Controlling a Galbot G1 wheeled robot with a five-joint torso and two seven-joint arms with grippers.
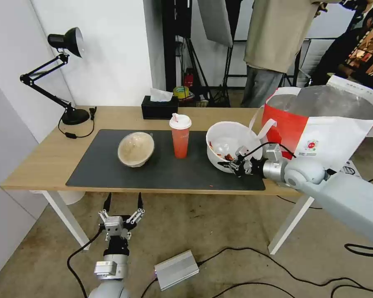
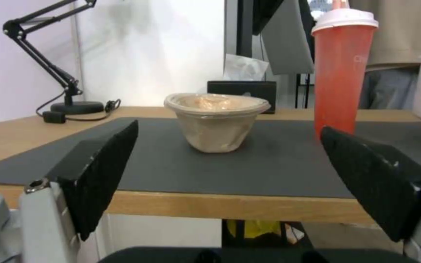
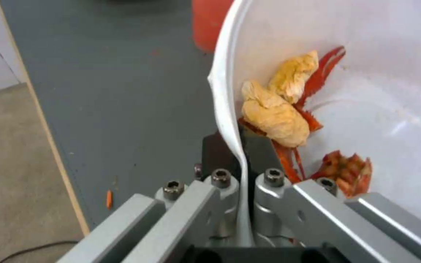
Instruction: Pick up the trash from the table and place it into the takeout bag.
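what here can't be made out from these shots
- Inside of the takeout bag: head view, its silver lining and front wall hide whatever is in it.
- Contents of the red cup: its white lid covers them.
- Far side of the white bowl: right wrist view, cut off by the edge; the right gripper pinches its rim.

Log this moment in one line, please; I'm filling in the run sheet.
right gripper: shut on white bowl rim | left gripper: open, in front of table edge | cup, beige bowl: on mat | bag: open
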